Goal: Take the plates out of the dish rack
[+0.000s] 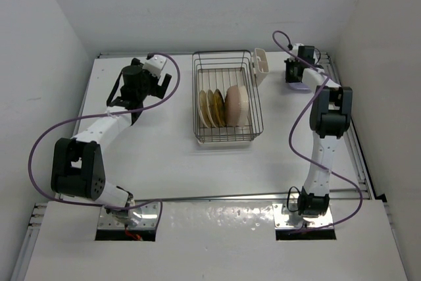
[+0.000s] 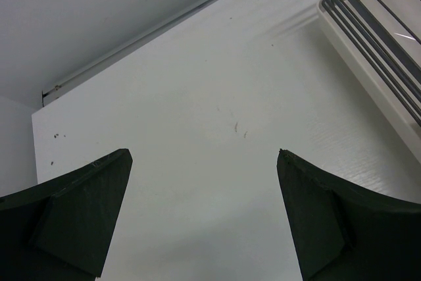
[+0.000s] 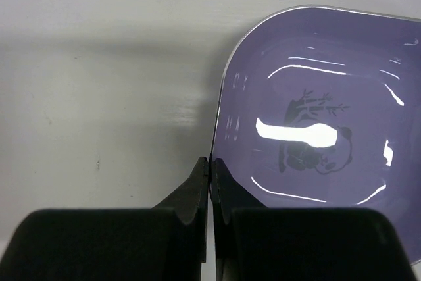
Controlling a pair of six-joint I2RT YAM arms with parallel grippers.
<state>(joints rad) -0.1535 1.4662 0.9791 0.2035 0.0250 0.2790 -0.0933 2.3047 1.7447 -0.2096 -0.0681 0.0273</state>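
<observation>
No legible txt or nos. anywhere (lavender plate (image 3: 316, 64) bears pic only).

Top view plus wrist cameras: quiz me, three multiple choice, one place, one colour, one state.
1. The cutlery cup sits at which corner of the dish rack? A near left B far right C near right
2. The plate at the right gripper is: A green B lavender C red
3. The left gripper is: A open, empty B shut on a dish C shut on a wire
Answers: B, it hangs at the far right corner; B, the right wrist view shows lavender; A, its jaws stand wide apart, nothing between.
</observation>
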